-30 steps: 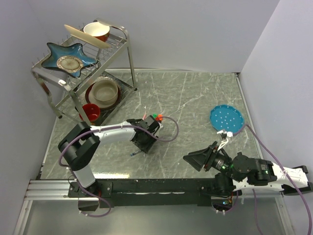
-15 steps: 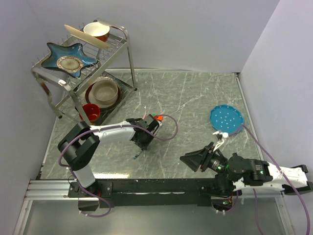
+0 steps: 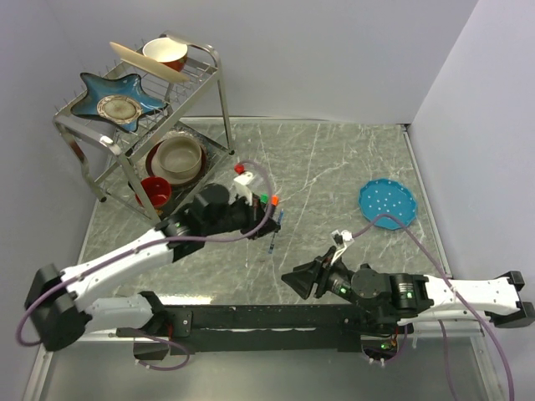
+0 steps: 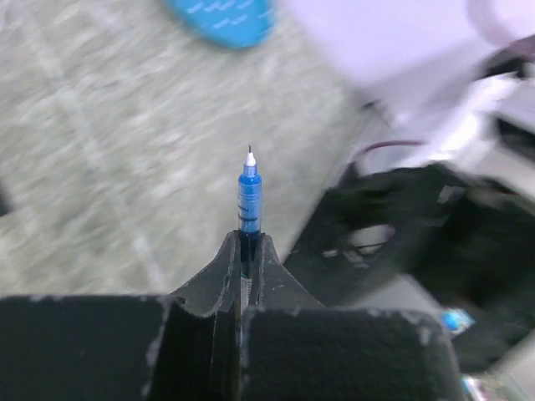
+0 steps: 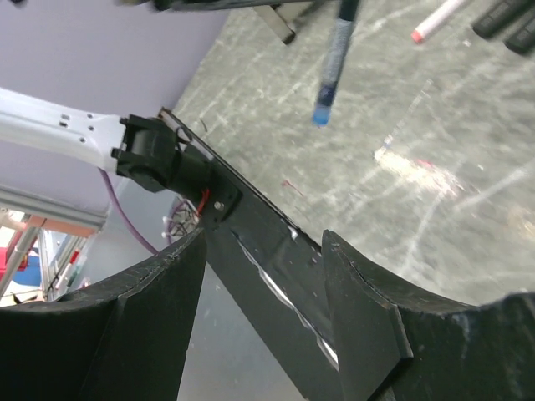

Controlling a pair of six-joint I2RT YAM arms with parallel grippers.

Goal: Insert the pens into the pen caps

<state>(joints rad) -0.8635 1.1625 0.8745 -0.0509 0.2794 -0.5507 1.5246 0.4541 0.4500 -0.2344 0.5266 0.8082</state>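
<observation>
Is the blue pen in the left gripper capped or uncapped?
Uncapped: the blue pen shows a bare pointed tip beyond the left gripper, with no cap on it.

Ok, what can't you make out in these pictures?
Pen caps: none recognisable in any view; too small, or under the left arm in the top view.
Black markers: right wrist view, cut by the top edge.
Blue pen rear: left wrist view, hidden behind the left gripper.

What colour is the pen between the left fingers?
Blue. The pen shows best in the left wrist view.
</observation>
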